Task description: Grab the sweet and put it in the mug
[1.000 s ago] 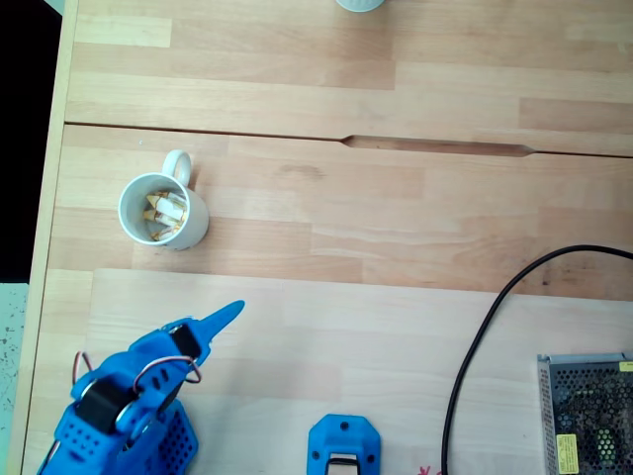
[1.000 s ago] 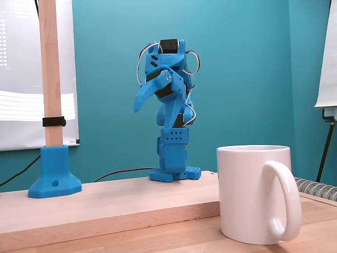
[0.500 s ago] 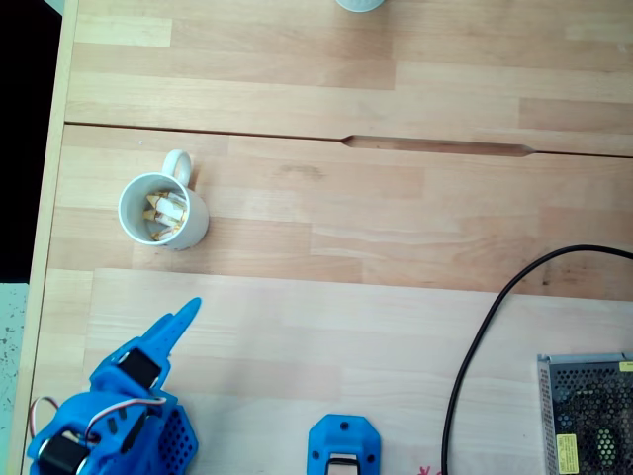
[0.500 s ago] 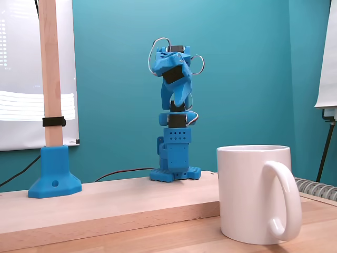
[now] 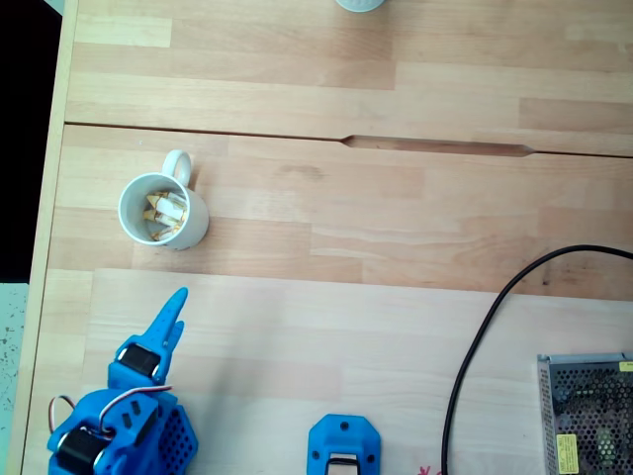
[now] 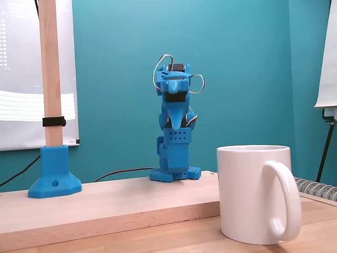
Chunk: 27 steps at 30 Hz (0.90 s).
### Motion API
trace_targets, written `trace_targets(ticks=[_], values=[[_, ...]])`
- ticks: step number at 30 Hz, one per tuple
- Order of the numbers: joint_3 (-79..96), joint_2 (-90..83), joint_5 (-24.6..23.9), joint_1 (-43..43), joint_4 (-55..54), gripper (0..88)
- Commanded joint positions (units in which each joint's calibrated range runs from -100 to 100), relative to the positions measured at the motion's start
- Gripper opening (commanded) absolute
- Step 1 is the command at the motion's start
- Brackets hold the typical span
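Note:
The white mug [image 5: 195,228] with its loop handle stands at the left of the wooden table in a fixed view from above. Sweets [image 5: 168,210] in white wrappers with yellow-orange ends lie inside it. The same mug [image 6: 253,195] fills the lower right of the low fixed view, where its inside is hidden. My blue gripper [image 5: 177,303] is folded back over the arm's base, below the mug and apart from it, its tip pointing towards the mug. The fingers are wide open with nothing between them. In the low view the gripper [image 6: 176,112] faces the camera.
A black cable [image 5: 475,346] curves across the right side towards a metal mesh box [image 5: 588,411]. A blue mount [image 5: 343,447] sits at the bottom edge, holding a wooden post [image 6: 50,74]. A pale round vessel [image 5: 358,4] shows at the top edge. The table's left edge runs close to the mug.
The arm has folded back over its base. The gripper swung from pointing up-right to pointing nearly straight at the mug, and it has risen slightly.

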Motion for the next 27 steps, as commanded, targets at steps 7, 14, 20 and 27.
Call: trace_targets(ticks=[7, 14, 20, 27], values=[[4.6, 0.2, -1.5, -0.2, -0.6, 35.2], [11.4, 0.2, -1.1, -0.2, -0.8, 35.1], [13.8, 0.2, -1.5, -0.2, -2.9, 35.1], [17.0, 0.2, -1.6, -0.2, -4.1, 34.1]])
